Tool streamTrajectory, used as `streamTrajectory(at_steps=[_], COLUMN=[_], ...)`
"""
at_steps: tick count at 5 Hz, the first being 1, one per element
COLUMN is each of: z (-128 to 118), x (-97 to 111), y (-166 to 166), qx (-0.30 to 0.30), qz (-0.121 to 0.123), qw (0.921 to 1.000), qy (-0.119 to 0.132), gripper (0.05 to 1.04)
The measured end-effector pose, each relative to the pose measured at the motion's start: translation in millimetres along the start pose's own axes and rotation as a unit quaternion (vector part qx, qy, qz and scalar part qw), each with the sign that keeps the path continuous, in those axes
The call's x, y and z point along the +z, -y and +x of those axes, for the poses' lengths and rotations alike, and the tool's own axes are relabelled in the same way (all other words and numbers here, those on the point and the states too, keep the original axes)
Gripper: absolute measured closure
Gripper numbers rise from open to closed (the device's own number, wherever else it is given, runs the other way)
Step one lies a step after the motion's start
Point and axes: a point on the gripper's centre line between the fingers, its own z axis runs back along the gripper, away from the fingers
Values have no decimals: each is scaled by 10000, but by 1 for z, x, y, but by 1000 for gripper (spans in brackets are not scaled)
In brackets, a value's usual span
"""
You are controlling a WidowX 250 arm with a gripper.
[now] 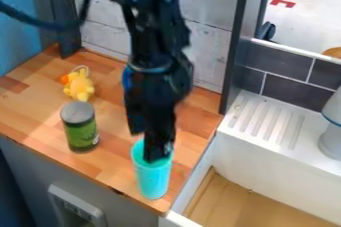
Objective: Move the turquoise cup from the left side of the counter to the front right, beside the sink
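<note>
The black gripper (158, 154) hangs straight down over the front right part of the wooden counter. Its lower end is at the mouth of a turquoise cup (153, 181) and partly inside it, so the fingertips are hard to make out. The cup stands upright near the counter's front edge. To the left of it stands a green jar with a grey lid (81, 134). Behind the jar lies a small yellow plush toy with an orange part (80, 87).
At the right is a white sink (266, 159) with a ridged drainboard and a wooden-looking bottom. A grey-white object (331, 136) stands on its right rim. A dark post (234, 42) rises at the counter's back right corner, beside dark tiles (293, 74).
</note>
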Motion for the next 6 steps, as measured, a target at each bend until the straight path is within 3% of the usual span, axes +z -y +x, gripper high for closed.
streamTrajectory(at_steps=[1, 2, 3, 4, 5, 6], z=[-11, -33, -54, -61, -55, -39], x=[17, 42, 55, 42, 30, 28], y=[-6, -33, -68, -96, -102, -86], qx=[129, 603, 1324, 1695, 1859, 1739], qz=[53, 48, 100, -35, -286, -313], qw=[9999, 9981, 9910, 9855, 9820, 9841], qy=[75, 140, 184, -18, -153, -205], gripper=[77, 83, 83, 83, 83, 83])
